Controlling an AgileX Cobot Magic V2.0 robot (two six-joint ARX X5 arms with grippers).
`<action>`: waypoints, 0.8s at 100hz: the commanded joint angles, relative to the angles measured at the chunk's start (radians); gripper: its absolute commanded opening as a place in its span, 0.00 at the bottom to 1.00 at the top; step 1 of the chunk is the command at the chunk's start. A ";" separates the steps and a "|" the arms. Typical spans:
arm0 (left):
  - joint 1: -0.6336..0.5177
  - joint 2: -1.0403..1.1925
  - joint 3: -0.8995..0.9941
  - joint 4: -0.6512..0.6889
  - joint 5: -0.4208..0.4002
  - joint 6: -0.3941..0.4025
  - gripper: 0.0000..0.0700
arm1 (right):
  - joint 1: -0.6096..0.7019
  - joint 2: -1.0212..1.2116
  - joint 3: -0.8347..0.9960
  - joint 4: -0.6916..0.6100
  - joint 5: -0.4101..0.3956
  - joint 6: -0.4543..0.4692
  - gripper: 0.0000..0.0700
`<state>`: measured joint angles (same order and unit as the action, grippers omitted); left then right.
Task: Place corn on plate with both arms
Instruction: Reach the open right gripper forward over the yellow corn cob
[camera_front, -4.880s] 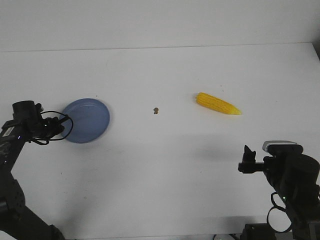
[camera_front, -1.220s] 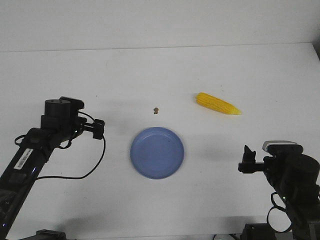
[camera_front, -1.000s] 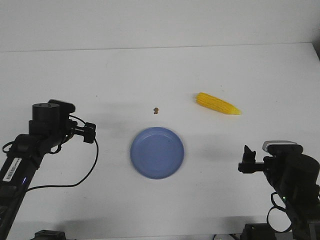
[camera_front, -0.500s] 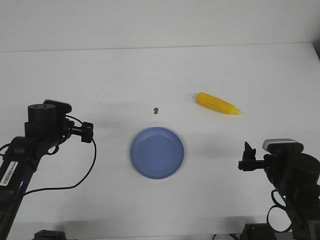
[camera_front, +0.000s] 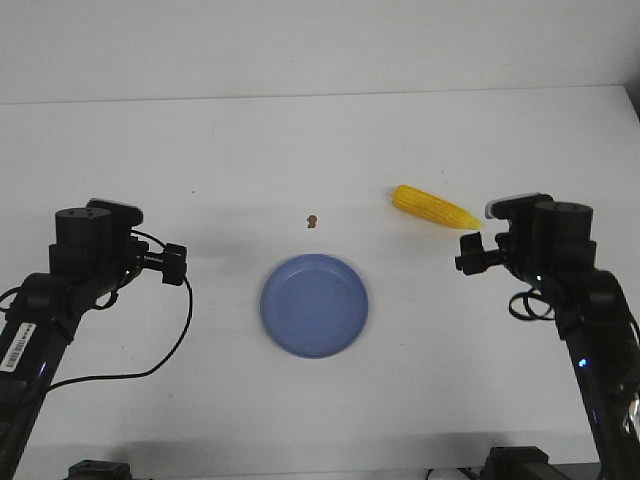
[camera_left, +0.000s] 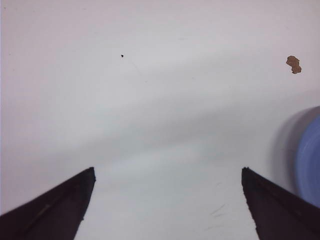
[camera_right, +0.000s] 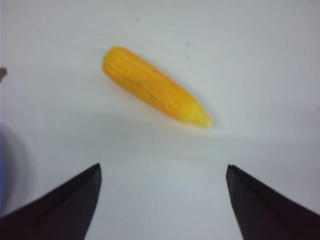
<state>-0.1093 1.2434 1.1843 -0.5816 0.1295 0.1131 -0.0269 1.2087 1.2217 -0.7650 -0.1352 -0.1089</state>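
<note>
A plain white tabletop (camera_front: 320, 150) fills the front view, meeting a pale wall along a straight far edge; its surface is bare apart from a blue plate, an ear of corn and a small brown speck (camera_front: 312, 220) near the middle. The plate (camera_front: 314, 305) lies flat on the tabletop in front of that speck, between the two arms. The corn (camera_front: 435, 207) lies on the tabletop to the right of the speck and well apart from the plate, its pointed end toward the right arm. The right pincer (camera_front: 466, 254) hangs just beside that pointed tip; in the right wrist view its fingers (camera_right: 55, 205) stand wide apart with nothing between them, the corn (camera_right: 155, 86) lying beyond them untouched. The left pincer (camera_front: 178, 265) sits to the left of the plate, apart from it; the left wrist view shows its fingers (camera_left: 50, 210) spread wide over bare tabletop and gripping nothing. There the plate (camera_left: 307, 160) is only a blurred blue edge cut off by the frame.
</note>
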 joint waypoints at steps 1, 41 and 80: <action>-0.001 0.007 0.011 0.008 0.001 -0.006 0.85 | 0.001 0.084 0.056 0.006 -0.004 -0.052 0.75; -0.001 0.007 0.011 0.016 0.001 -0.006 0.85 | 0.001 0.461 0.259 0.010 -0.109 -0.249 0.75; -0.001 0.007 0.011 0.030 0.001 -0.006 0.85 | 0.009 0.608 0.259 0.137 -0.125 -0.301 0.75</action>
<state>-0.1093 1.2434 1.1843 -0.5556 0.1295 0.1131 -0.0200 1.7939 1.4597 -0.6563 -0.2565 -0.3870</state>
